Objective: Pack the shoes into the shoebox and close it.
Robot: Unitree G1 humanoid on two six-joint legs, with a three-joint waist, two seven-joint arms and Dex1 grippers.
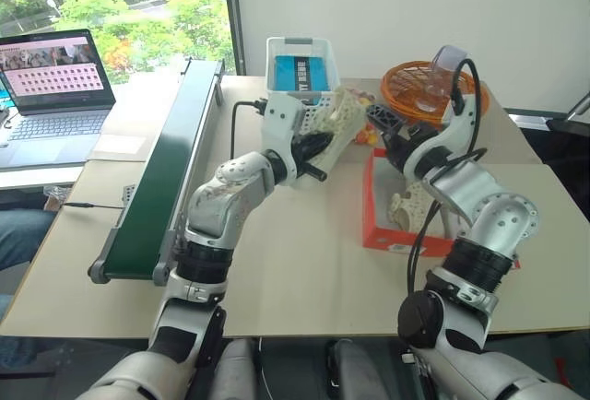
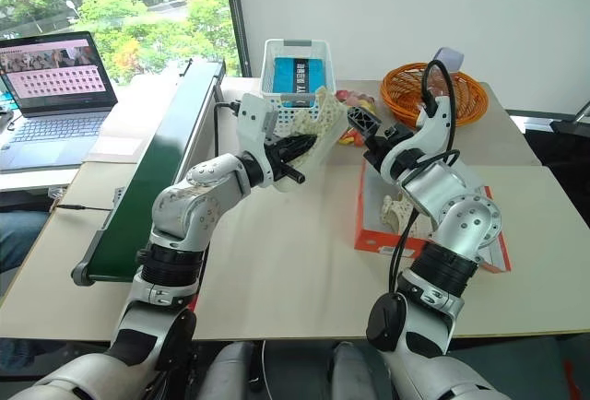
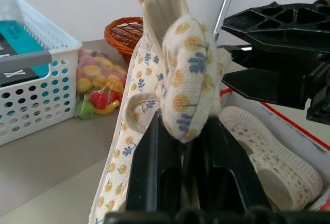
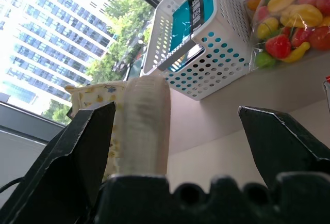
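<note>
My left gripper (image 3: 180, 146) was clamped on one shoe (image 3: 175, 79) mid-frame; my right gripper (image 4: 175, 131) stood apart, empty. The other shoe (image 3: 273, 162) already lay in the shoebox (image 1: 369, 225), whose lid remained unclosed.

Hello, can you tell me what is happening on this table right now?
A two-armed robot is packing a pair of small shoes into an orange-red shoebox. Its left gripper is shut on one cream shoe with a flower print, held up in the air beside the box. The right gripper hangs wide open next to it, holding nothing. The other shoe already lies inside the box.
</note>
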